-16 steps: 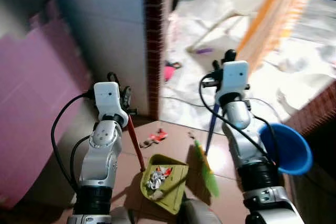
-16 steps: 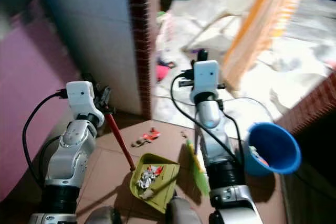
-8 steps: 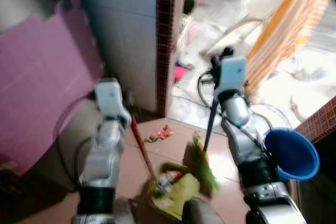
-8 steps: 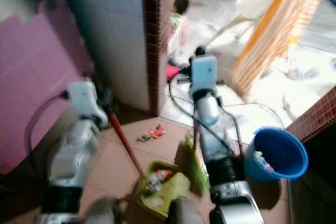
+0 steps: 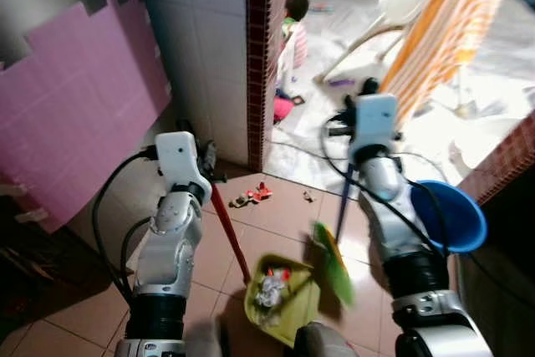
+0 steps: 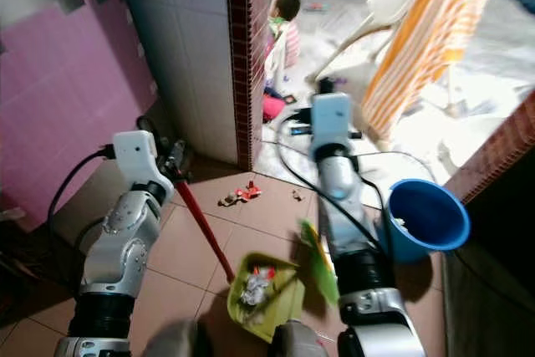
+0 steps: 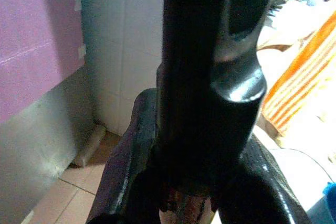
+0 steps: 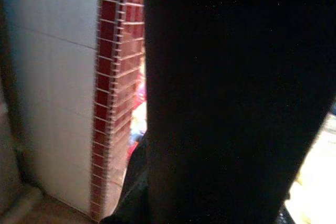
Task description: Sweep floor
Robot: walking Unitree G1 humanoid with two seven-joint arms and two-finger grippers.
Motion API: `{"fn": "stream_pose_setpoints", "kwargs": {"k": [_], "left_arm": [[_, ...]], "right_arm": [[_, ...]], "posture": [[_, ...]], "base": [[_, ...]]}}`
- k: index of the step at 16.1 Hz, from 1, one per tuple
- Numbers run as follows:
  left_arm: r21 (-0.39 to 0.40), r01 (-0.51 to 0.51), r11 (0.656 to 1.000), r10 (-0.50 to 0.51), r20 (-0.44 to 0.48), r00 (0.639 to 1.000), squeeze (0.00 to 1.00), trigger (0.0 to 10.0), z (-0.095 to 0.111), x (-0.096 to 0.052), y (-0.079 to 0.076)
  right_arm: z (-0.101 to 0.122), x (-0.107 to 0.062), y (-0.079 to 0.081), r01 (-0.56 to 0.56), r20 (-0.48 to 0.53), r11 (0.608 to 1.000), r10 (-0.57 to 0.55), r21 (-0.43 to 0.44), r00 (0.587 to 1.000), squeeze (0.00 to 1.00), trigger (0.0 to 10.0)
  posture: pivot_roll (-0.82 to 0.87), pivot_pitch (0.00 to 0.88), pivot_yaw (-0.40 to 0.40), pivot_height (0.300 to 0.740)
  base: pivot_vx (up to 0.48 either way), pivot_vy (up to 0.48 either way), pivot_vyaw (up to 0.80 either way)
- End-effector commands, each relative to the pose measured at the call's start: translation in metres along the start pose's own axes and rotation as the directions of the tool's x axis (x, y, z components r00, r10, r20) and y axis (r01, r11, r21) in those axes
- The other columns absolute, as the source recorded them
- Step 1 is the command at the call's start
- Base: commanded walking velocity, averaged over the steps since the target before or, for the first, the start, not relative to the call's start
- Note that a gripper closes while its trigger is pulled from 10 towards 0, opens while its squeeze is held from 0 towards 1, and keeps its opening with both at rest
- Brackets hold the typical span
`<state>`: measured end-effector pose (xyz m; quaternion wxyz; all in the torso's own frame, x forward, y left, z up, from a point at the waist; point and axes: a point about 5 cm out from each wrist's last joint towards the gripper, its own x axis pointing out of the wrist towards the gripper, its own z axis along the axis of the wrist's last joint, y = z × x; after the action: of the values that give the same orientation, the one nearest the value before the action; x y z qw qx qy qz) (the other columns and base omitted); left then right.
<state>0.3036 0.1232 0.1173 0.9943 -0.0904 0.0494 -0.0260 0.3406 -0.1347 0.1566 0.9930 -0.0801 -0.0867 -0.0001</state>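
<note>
My left gripper (image 5: 208, 171) is shut on the red handle (image 5: 231, 238) of a yellow-green dustpan (image 5: 292, 311). The pan rests on the brown tiles by my feet and holds crumpled litter (image 5: 269, 288). My right gripper (image 5: 345, 133) is shut on the blue handle (image 5: 343, 205) of a broom. Its green head (image 5: 333, 262) hangs just right of the pan. In the left wrist view the dark handle (image 7: 205, 77) runs between the fingers. A small pile of red and white litter (image 5: 254, 195) lies on the tiles beyond the pan.
A blue bucket (image 5: 456, 215) with some rubbish stands at my right beside a brick ledge (image 5: 501, 169). Ahead are a white tiled wall with a brick pillar (image 5: 257, 56), and pink panels (image 5: 84, 114) to the left. A small person (image 5: 291, 27) sits beyond, near a white chair (image 5: 393, 7) and an orange striped cloth (image 5: 439, 27).
The camera has swung and lifted, so more of the wall and doorway shows. Both grippers keep their hold. Dustpan and broom head stay side by side.
</note>
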Motion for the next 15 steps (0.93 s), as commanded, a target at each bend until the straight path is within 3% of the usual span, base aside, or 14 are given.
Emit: {"fn": "stream_pose_setpoints", "kwargs": {"k": [1,11,15], "left_arm": [[-0.021,0.005,1.0,-0.004,0.046,0.999,0.0,10.0,0.011,0.003,0.0],[-0.031,-0.094,0.995,0.098,0.142,0.985,0.0,10.0,0.035,0.011,0.026],[-0.028,-0.097,0.995,0.1,0.146,0.984,0.0,10.0,0.038,0.013,0.029]], "right_arm": [[0.009,0.004,0.0,0.007,0.037,1.0,-0.007,-0.016,0.999,0.0,10.0],[0.006,0.003,-0.005,0.008,0.028,0.999,-0.007,-0.04,1.0,0.0,10.0],[0.006,0.003,-0.004,0.004,0.025,0.999,-0.003,-0.04,1.0,0.0,10.0]], "posture": [[0.0,0.026,-0.041,0.74],[0.0,0.023,-0.051,0.74],[0.0,0.022,-0.051,0.74]], "base": [[-0.255,0.0,-0.8],[-0.025,0.0,-0.57],[0.0,0.48,-0.8]]}}
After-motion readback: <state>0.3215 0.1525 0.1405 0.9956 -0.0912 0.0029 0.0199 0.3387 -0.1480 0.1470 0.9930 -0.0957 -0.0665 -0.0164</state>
